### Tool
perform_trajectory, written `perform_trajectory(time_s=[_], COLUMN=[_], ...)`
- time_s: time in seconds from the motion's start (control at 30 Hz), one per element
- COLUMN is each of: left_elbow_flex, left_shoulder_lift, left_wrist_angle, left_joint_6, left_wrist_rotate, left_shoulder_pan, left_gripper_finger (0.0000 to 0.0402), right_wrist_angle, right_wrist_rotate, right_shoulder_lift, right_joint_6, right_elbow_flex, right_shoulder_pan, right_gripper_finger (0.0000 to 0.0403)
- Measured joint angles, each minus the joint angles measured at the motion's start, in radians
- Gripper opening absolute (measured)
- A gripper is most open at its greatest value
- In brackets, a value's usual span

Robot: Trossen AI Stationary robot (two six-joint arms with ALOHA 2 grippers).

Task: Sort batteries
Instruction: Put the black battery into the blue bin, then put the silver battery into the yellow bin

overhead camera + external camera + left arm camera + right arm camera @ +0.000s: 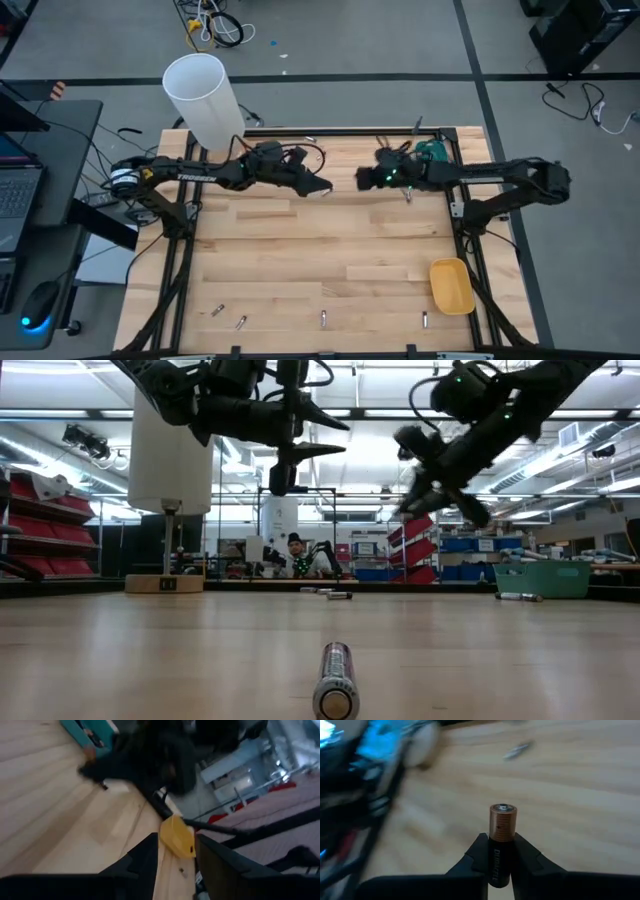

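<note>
Nearest the table's front edge lie four loose batteries [323, 318] in a rough row, one of them end-on right before the low camera [336, 682]. The yellow tray [452, 285] sits at the front right corner, just beyond the rightmost of that row.

Farther back than the yellow tray, both arms reach inward over the rear strip of the wooden table [300, 250], raised above the surface. The right gripper [362, 179] comes in from the right side, its arm stretched nearly level and the wrist pitched down toward the middle. Its fingers are clamped on a copper-topped black battery [501, 832], gripped by the lower body with the copper end sticking out past the tips.

The left gripper [322, 186] faces it from the left, arm likewise extended. Its fingers [145, 865] stand apart with nothing between them.

Behind the right wrist, well beyond the yellow tray, the teal tray [434, 152] sits at the rear edge. A white cylinder [205, 100] stands at the rear left corner.
</note>
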Motion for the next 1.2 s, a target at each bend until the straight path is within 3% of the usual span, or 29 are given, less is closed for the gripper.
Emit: perform_trajectory(time_s=[0.17, 0.33, 0.5, 0.7, 1.0, 1.2], left_elbow_flex=[0.0, 0.0, 0.0, 0.0, 0.005, 0.054], left_shoulder_lift=[0.0, 0.0, 0.0, 0.0, 0.0, 0.0], left_wrist_angle=[-0.104, -0.213, -0.315, -0.413, -0.388, -0.465], left_joint_6=[0.099, 0.169, 0.193, 0.244, 0.153, 0.235], left_wrist_rotate=[0.014, 0.039, 0.023, -0.041, -0.079, -0.154], left_shoulder_pan=[0.001, -0.008, -0.016, -0.02, 0.021, 0.086], left_gripper_finger=[0.0144, 0.0145, 0.0145, 0.0145, 0.0146, 0.0161], right_wrist_angle=[-0.301, -0.496, -0.557, -0.653, -0.715, -0.687], right_wrist_rotate=[0.067, 0.136, 0.149, 0.25, 0.263, 0.208], right_shoulder_lift=[-0.104, -0.154, -0.159, -0.158, -0.157, -0.173], right_joint_6=[-0.033, -0.025, -0.044, 0.031, 0.036, 0.003], right_elbow_flex=[0.0, -0.001, -0.001, -0.001, -0.001, -0.001], right_shoulder_pan=[-0.129, -0.246, -0.319, -0.378, -0.443, -0.424], right_gripper_finger=[0.0035, 0.0037, 0.0038, 0.0048, 0.0115, 0.0144])
